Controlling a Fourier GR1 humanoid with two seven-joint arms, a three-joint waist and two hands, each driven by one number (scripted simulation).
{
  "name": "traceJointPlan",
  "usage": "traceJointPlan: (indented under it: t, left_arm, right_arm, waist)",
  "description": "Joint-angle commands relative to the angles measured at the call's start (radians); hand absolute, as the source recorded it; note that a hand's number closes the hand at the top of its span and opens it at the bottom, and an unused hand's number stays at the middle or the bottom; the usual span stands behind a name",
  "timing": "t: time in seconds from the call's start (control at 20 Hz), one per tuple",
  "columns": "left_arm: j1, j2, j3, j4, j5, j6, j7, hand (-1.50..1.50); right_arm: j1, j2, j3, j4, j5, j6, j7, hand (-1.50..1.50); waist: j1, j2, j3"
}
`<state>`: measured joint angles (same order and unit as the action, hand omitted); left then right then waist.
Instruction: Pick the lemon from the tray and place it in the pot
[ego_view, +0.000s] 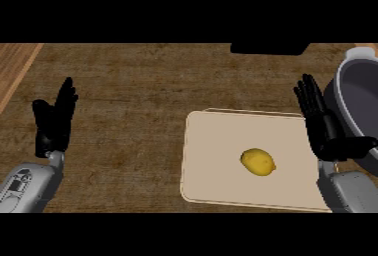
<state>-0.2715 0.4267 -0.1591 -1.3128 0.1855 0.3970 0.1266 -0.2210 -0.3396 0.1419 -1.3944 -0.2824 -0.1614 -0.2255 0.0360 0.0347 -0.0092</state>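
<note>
Two grey forearms come in from the near edge, one at each side, each ending in one black hand. The left hand (53, 122) stands near the left edge over bare counter, fingers straight and pointing away, holding nothing. The right hand (319, 120) stands at the right, fingers likewise straight and spread a little, its thumb turned toward the pot; it rises over the right edge of the tray and holds nothing. Between the arms lies one tray (214, 165), pale beige with rounded corners, flat on the counter; its near right corner is hidden behind the right forearm. One lemon (258, 162), yellow and oval, lies on the tray a little right of its middle, apart from both hands. Farther right stands one grey pot (353, 100), cut off by the right edge, so only part of its curved rim and wall shows; whether anything is inside cannot be told. At the far edge a dark shape (269, 48) is cut off and cannot be made out. The counter (133, 90) is brown and grainy, with a lighter wooden strip (15, 65) along the far left.
</note>
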Motion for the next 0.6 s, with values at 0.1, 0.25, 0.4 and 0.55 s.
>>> traceJointPlan:
  t: [0.1, 0.25, 0.4, 0.55]
  left_arm:
    - [-0.043, -0.026, -0.005, -0.052, 0.02, -0.034, -0.031, 0.0]
    - [-0.097, -0.055, -0.01, -0.103, 0.042, -0.061, -0.076, 0.0]
    - [-0.111, -0.085, -0.02, -0.12, 0.08, -0.083, -0.031, 0.0]
    - [-0.096, -0.065, -0.005, -0.142, 0.097, -0.105, -0.036, 0.0]
  right_arm:
    - [-0.168, 0.021, 0.123, 0.089, -0.082, 0.331, -0.015, 1.5]
    - [-0.232, 0.04, 0.214, 0.09, -0.121, 0.527, -0.028, 1.5]
    - [-0.276, -0.07, 0.248, 0.188, 0.048, 0.605, -0.232, -1.5]
    - [-0.301, -0.051, 0.235, 0.29, 0.006, 0.739, -0.378, -1.5]
  waist:
    - [0.058, -0.017, 0.014]
    - [0.147, 0.005, 0.017]
    - [0.104, 0.006, 0.017]
    - [0.105, 0.005, 0.018]
